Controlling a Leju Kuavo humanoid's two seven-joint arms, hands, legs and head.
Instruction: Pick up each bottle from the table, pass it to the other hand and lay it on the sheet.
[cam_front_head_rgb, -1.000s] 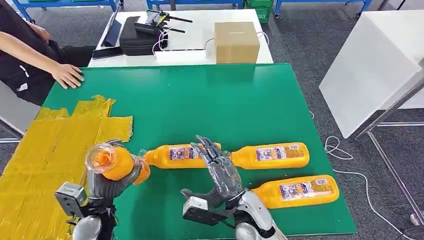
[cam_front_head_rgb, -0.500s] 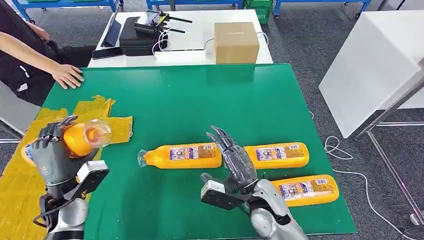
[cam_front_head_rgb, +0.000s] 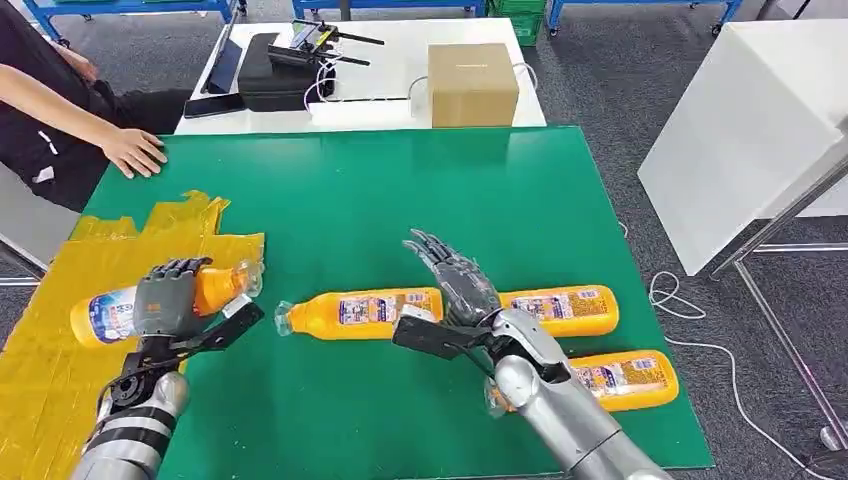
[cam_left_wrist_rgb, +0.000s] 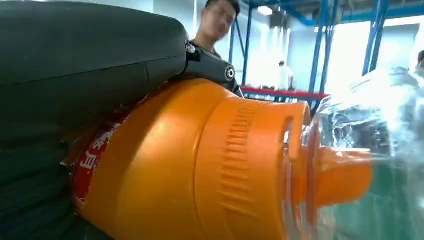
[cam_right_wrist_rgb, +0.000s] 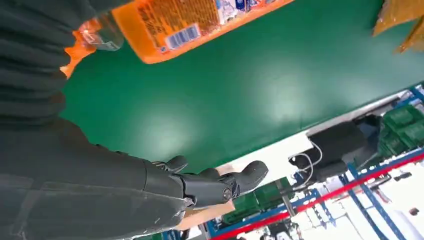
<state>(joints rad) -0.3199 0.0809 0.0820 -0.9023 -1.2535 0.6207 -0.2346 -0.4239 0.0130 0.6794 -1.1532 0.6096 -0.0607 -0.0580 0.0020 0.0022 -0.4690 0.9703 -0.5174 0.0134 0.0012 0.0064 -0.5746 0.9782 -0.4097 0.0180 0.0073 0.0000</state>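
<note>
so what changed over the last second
The left hand carried its bottle from beside the other bottles over to the yellow sheet, turning it from end-on to lengthwise, still gripped. The right hand, open, shifted slightly farther over the table's bottles. The three bottles on the green table and the person's hand stayed put.

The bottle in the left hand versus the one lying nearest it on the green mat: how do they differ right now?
The held bottle is gripped by the left hand over the yellow sheet; the nearest mat bottle lies free on the green mat, untouched. The held bottle's cap end points toward the mat, while the mat bottle's cap end points toward the sheet. Both are orange, labelled and lie roughly horizontal.
</note>
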